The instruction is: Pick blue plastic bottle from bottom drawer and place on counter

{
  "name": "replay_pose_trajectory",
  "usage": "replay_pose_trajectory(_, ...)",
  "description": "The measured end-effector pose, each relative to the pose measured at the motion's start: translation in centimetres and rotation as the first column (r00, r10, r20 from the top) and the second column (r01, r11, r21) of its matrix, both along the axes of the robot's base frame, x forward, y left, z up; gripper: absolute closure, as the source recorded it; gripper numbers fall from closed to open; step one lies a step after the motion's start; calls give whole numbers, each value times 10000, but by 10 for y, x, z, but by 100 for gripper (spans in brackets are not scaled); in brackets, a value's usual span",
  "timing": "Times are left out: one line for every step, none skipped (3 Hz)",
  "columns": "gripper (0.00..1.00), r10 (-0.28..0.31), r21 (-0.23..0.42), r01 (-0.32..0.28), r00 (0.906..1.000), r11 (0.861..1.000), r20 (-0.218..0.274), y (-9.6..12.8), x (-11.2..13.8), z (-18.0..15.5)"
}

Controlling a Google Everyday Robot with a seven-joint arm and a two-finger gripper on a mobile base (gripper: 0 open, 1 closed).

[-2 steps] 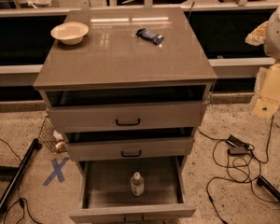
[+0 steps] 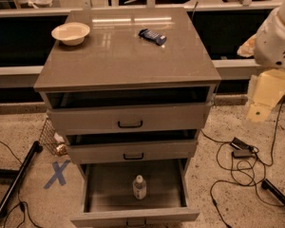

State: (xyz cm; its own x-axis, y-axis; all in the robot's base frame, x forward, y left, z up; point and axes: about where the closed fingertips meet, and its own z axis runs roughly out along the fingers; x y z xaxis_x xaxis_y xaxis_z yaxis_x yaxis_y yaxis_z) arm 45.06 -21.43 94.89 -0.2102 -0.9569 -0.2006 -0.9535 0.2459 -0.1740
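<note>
The bottle (image 2: 139, 186) stands upright on the floor of the bottom drawer (image 2: 109, 191), near the middle and a little toward the front, white cap up. That drawer is pulled well out. The middle drawer (image 2: 133, 152) and top drawer (image 2: 128, 118) above it are each pulled out partway, less than the bottom one.

The gripper (image 2: 262, 101) hangs at the right edge of the view, off to the right of the cabinet at about top-drawer height, well apart from the bottle. It is fully open, and it holds nothing visible.

On the table (image 2: 123, 61), the cabinet's glossy top, a pale bowl (image 2: 71, 33) sits near the back left corner and a dark-blue packet (image 2: 152, 36) lies toward the back, right of centre.

On the floor, a blue tape X (image 2: 57, 173) lies left of the cabinet and cables (image 2: 237, 160) trail on the right.
</note>
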Motion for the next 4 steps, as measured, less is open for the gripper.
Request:
replay_pose_trajectory(0, 620, 952, -570, 9968, 9938, -499, 27, -10, -41)
replay_pose_trajectory(0, 675, 2545, -406, 9929, 9662, -982, 36, -33, -124)
replay_pose_trajectory(0, -37, 2765, 331, 9944, 9604, -1060, 18, -50, -156)
replay_pose_trajectory(0, -36, 2749, 328, 9944, 9609, -1060, 18, -50, -156)
